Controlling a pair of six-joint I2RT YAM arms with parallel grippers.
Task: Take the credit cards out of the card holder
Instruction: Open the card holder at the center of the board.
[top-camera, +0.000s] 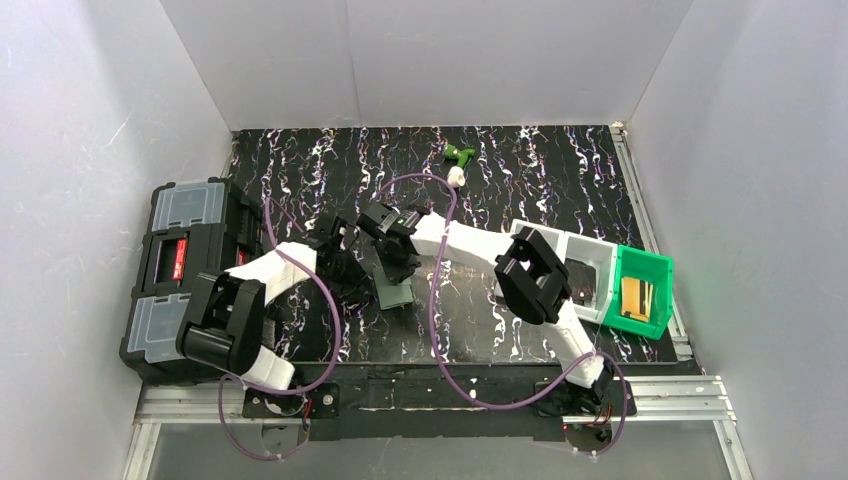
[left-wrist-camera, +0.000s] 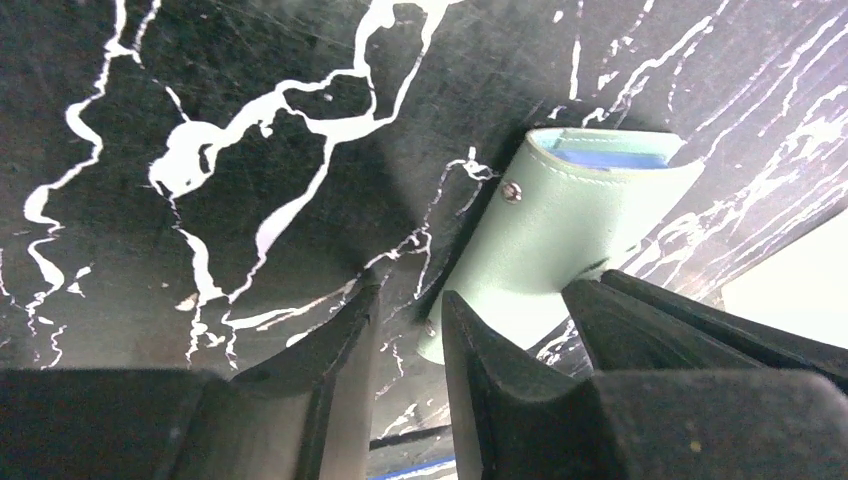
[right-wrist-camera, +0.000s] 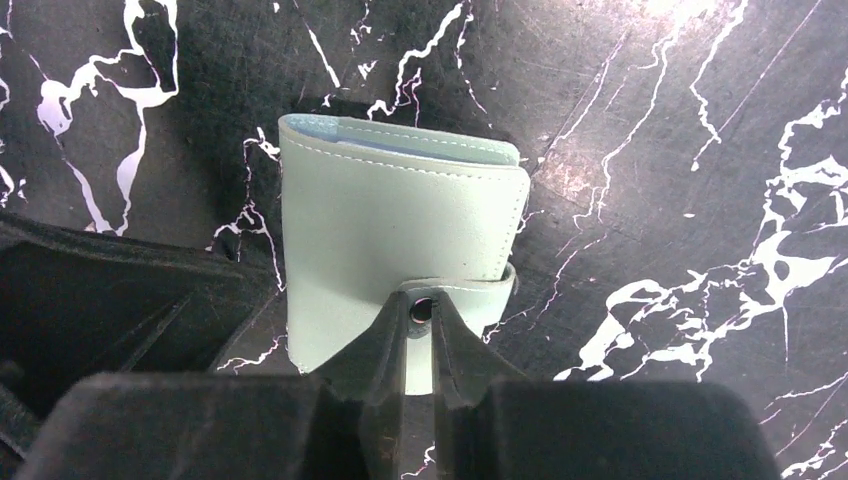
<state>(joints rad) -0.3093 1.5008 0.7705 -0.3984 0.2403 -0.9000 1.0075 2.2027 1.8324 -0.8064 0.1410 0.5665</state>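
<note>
The card holder (top-camera: 393, 292), a pale grey-green folded wallet, lies on the black marbled table (top-camera: 560, 180). In the right wrist view the card holder (right-wrist-camera: 390, 220) is folded shut. My right gripper (right-wrist-camera: 421, 305) is shut on its snap tab at the near edge. In the left wrist view my left gripper (left-wrist-camera: 412, 295) is open a little and empty, just left of the card holder (left-wrist-camera: 560, 230), with its right finger at the holder's corner. The credit cards show only as a thin pale blue edge (left-wrist-camera: 610, 158) inside the holder's far end.
A big black toolbox (top-camera: 180, 270) stands at the left edge. A white tray (top-camera: 588, 262) and a green plastic bin (top-camera: 640, 290) stand at the right. A small green and white object (top-camera: 458, 158) lies at the back. Purple cables loop over the table.
</note>
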